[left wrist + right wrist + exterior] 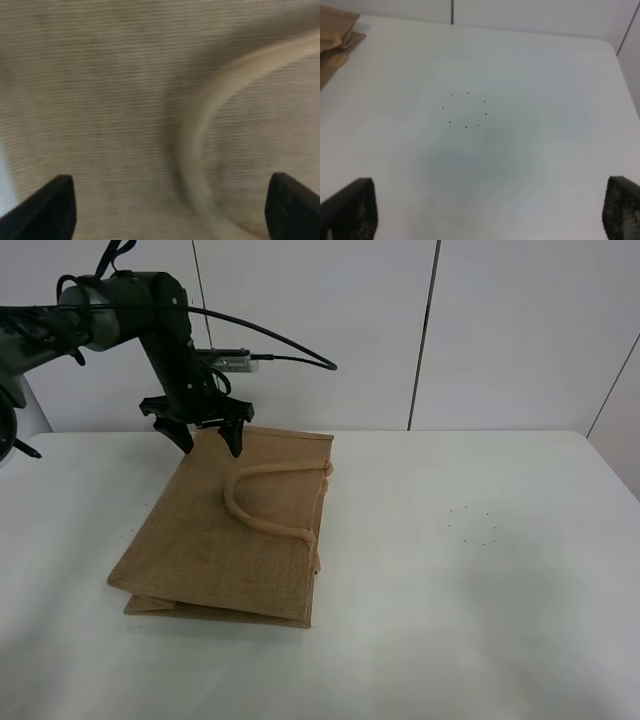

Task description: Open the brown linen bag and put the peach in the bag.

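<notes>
Large tan-brown coarse-woven linen bag (230, 535) lies flat and closed on white table (480, 570), light loop handle (262, 502) on top; left black gripper (210, 440) jaws wide over its far edge; right gripper (485, 220) wide, empty

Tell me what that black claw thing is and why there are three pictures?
It is a robot arm, and the claw is its left gripper, a hand with two fingers. It is open, holding nothing, hovering over the far end of a brown linen bag lying flat on a white table. One picture comes from a camera up high. Another is from a camera on that arm's wrist, looking closely at the bag's handle. The third is on the other arm's wrist, whose open fingers see mostly table. No peach shows anywhere.
</notes>
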Tool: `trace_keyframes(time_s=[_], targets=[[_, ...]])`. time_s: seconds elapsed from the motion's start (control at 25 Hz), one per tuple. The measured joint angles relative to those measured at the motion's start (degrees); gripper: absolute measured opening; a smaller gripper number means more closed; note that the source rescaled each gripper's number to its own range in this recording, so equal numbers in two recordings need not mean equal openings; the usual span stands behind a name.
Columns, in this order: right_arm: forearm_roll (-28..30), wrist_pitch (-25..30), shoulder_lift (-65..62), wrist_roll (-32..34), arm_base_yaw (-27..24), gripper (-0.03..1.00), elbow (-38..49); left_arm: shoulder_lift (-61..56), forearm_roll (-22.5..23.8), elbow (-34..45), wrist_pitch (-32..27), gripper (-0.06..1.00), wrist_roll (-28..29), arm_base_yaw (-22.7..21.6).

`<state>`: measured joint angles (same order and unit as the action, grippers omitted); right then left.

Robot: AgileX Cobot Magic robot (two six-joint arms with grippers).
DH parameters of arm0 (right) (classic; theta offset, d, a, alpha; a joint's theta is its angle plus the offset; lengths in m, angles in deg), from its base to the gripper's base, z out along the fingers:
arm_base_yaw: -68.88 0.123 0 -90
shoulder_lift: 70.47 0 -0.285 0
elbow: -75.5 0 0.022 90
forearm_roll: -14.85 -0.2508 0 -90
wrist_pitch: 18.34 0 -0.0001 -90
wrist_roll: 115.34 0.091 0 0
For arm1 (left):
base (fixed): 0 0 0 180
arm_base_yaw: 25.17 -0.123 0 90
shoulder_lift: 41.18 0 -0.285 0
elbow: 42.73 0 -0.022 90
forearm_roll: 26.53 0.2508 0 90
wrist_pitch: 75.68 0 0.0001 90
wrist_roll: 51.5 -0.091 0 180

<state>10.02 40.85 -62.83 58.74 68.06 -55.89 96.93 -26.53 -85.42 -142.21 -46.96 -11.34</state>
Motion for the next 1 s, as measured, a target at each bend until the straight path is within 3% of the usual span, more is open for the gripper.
trace_keyframes(time_s=[0.48,0.8,1.0], targets=[[0.0,0.0,0.0,0.0,0.0,1.00,0.0,-0.1,0.6,0.0,-0.2,1.00,-0.4,-12.2],[0.0,0.0,0.0,0.0,0.0,1.00,0.0,-4.4,0.8,2.5,-0.2,1.00,-0.4,-13.4],[0.0,0.0,0.0,0.0,0.0,1.00,0.0,-12.3,0.6,10.6,-0.1,1.00,-0.6,-13.4]])
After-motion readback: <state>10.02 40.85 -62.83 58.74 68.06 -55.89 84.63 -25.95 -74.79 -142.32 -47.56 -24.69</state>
